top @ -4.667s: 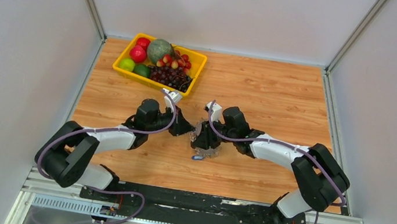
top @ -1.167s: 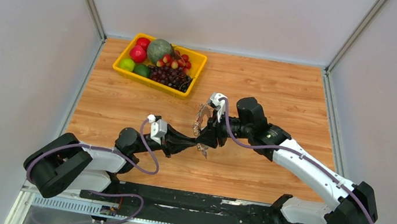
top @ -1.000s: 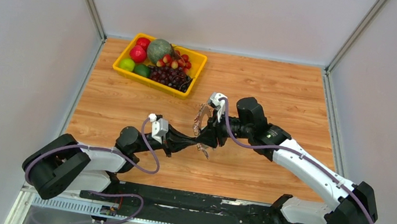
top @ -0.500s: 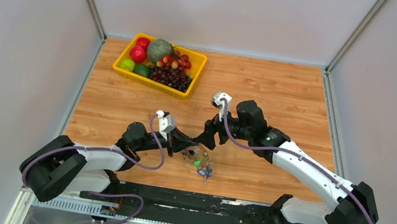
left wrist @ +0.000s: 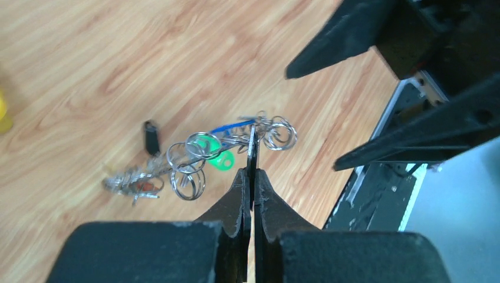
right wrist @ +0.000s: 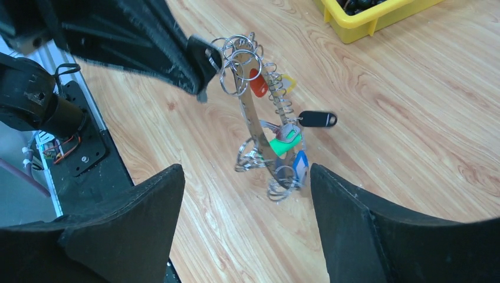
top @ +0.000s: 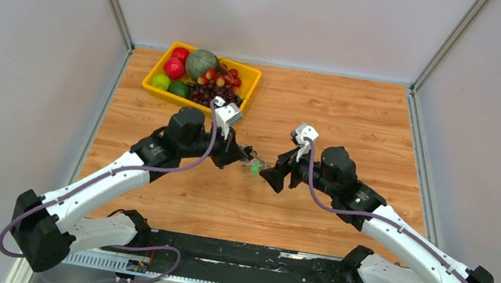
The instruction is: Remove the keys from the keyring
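above the wooden table (top: 354,119), left gripper (left wrist: 252,175) pinches the thin silvery keyring (right wrist: 255,127); right gripper (right wrist: 246,168) gapes, keys (right wrist: 285,143) dangling.

The keyring (right wrist: 253,124) is shiny bare metal; the keys (right wrist: 286,144) have glossy plastic heads. The tabletop (right wrist: 413,130) is smooth wood grain; the left tool (left wrist: 252,174), matt black.

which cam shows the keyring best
Right wrist: the keyring shows as a curved band hanging from the left hand, keys strung along it. Left wrist sees it edge-on between shut fingers. Top external shows a green and a black key head and blurry rings at that hand's tip.
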Robot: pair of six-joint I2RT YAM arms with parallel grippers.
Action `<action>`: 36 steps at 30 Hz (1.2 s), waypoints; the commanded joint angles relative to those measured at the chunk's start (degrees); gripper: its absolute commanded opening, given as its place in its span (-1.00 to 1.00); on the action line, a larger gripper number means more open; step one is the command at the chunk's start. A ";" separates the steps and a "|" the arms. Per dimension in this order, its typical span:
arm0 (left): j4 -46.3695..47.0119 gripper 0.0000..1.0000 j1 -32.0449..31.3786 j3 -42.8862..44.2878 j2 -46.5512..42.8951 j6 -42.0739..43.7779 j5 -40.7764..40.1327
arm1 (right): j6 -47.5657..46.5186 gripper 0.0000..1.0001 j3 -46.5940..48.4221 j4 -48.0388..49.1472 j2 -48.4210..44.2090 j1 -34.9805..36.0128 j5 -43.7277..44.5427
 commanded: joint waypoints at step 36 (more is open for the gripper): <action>-54.04 -1.00 -11.91 43.65 8.82 27.29 -26.78 | 5.29 0.29 -2.87 26.53 0.38 0.29 -16.03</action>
